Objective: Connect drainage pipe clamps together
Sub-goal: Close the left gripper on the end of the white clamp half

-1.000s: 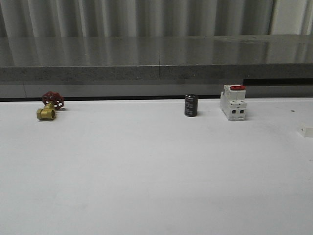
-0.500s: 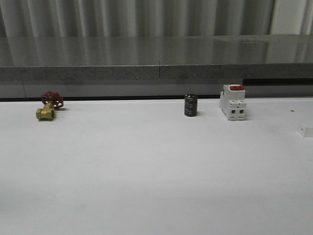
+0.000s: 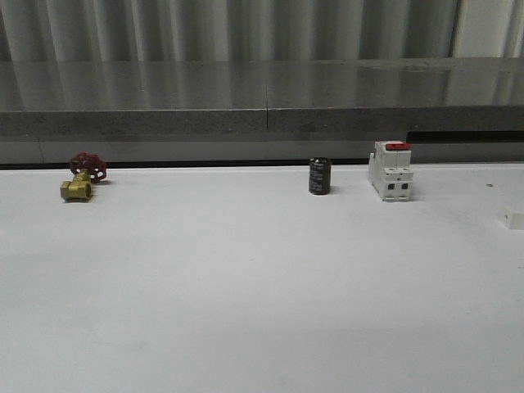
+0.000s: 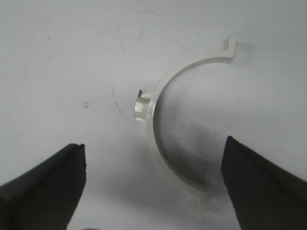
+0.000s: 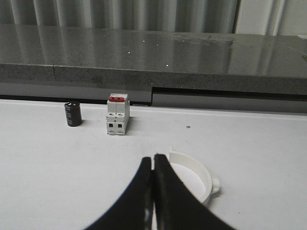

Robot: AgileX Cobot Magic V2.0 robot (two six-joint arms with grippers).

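One drainage pipe clamp [image 4: 154, 125], a white half ring with flat end tabs and a small ribbed lug, lies flat on the white table in the left wrist view. My left gripper [image 4: 154, 143] hangs over it, open wide, with a dark finger on each side of the band and neither touching it. The other drainage pipe clamp [image 5: 203, 176] lies on the table in the right wrist view, with its lug pointing away from the fingers. My right gripper [image 5: 152, 158] is shut with nothing between its fingers, its tips well above the table and short of that clamp.
At the back of the table stand a brass valve with a red handwheel [image 3: 80, 180], a black cylinder [image 3: 319, 176] and a white switch with a red top [image 3: 390, 172]. A small white piece [image 3: 513, 219] lies at the right edge. A grey ledge [image 3: 262, 119] runs behind.
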